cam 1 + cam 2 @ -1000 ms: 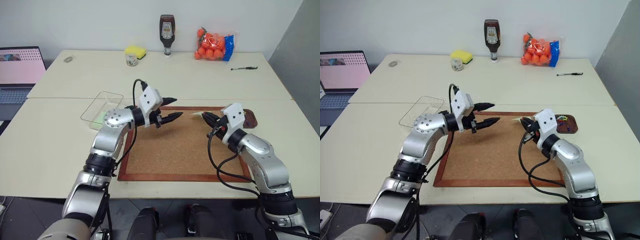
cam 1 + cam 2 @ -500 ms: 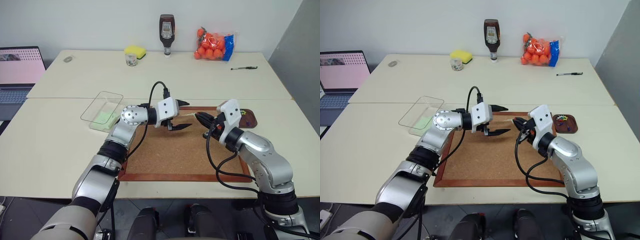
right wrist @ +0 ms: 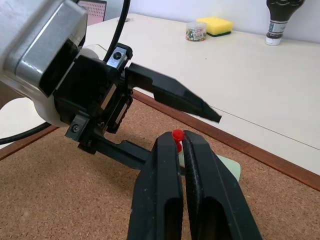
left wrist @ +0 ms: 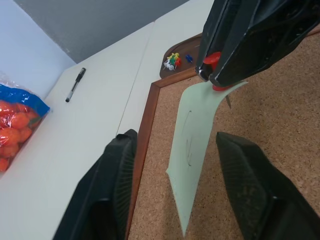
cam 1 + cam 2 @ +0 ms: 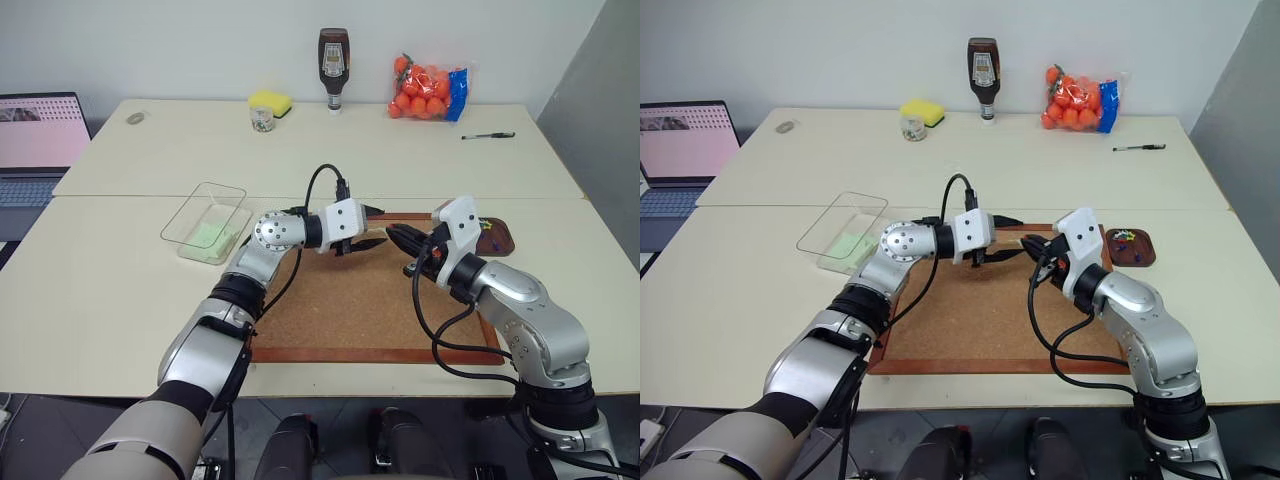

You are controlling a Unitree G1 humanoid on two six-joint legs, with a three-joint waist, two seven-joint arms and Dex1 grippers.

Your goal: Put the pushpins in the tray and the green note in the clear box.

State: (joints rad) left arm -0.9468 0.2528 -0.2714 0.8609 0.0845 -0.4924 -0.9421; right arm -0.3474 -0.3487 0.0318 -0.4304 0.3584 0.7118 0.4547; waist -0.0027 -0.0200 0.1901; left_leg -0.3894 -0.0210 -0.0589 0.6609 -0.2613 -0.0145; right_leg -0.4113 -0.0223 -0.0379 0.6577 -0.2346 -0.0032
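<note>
Pinching a red pushpin (image 3: pixel 176 135) between its closed black fingers, the right hand (image 5: pixel 398 236) hangs over the far part of the corkboard (image 5: pixel 340 300), w/ the green note (image 4: pixel 192 145) dangling from that pin, skewered near its top edge and hanging free above the cork. The left hand (image 5: pixel 368 228) sits right across from it, fingertip to fingertip, fingers (image 4: pixel 117 190) apart and straddling the note on both sides w/o gripping it, going by the left wrist view. The tray (image 5: pixel 499 237) sits at the corkboard's far right corner, just beside the frame, w/ several pushpins (image 4: pixel 172 61) (yellow, green, red, white, blue) already heaped in it. The clear box (image 5: pixel 206 220) is on the surface left of the corkboard, near the left elbow, w/ a 2nd pale green slip (image 5: pixel 209 235) lying flat inside. At the back of the surface: sauce bottle (image 5: pixel 334 58), bag of oranges (image 5: pixel 430 90), yellow sponge (image 5: pixel 270 101), pen (image 5: pixel 488 136); a laptop (image 5: pixel 40 140) stands at far left.
</note>
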